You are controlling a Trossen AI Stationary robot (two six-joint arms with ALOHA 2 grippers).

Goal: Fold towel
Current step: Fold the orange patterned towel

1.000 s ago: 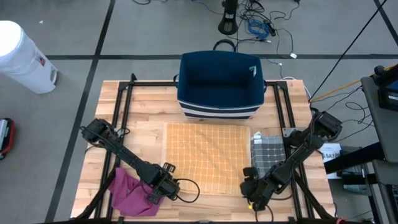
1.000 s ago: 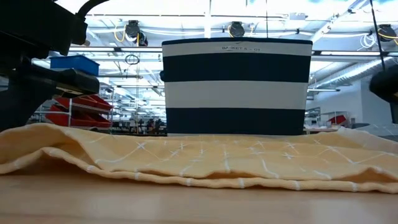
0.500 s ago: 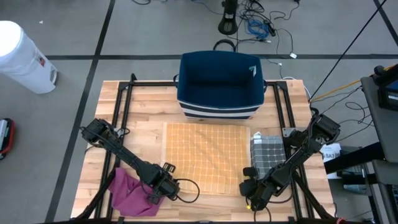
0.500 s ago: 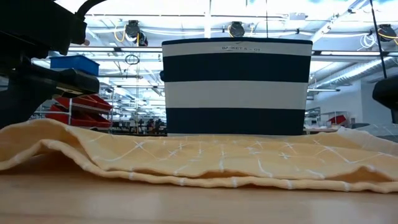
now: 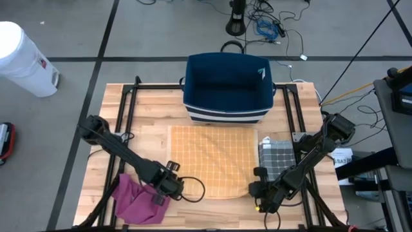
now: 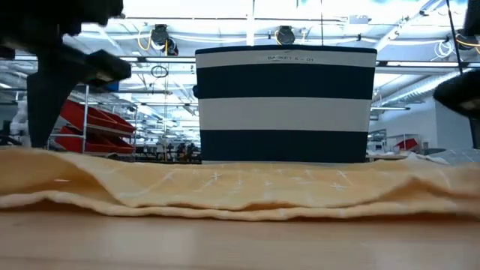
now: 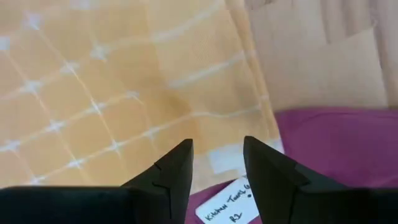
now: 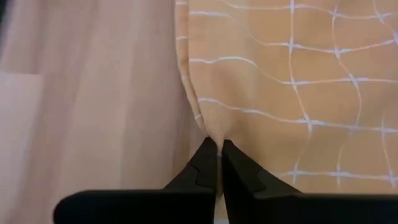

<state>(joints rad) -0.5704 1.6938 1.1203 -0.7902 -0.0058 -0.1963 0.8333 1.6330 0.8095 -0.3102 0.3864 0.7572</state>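
On the wooden slatted table (image 5: pixel 148 109), a pale orange towel with a white grid pattern (image 5: pixel 209 158) is spread flat before a navy striped fabric basket (image 5: pixel 228 87). Its near right corner is pinched by the right gripper (image 8: pixel 219 151), fingers closed tight. The left gripper (image 7: pixel 216 163) is held over the near left corner, fingers parted, gripping nothing, beside a crumpled magenta cloth (image 5: pixel 135 198).

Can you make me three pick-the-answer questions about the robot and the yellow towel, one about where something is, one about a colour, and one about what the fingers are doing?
1. Where is the basket?
A. At the table's far edge, beyond the yellow towel
B. On top of the towel
C. On the floor

2. What colour is the crumpled cloth by the left gripper?
A. Green
B. Purple-pink
C. White

3. What are the right gripper's fingers doing?
A. Standing wide open
B. Holding the basket
C. Pinching the towel's edge

Answers: 1 A, the high view shows it past the towel. 2 B, both the high and left wrist views show that colour. 3 C, the right wrist view shows them shut on the hem.
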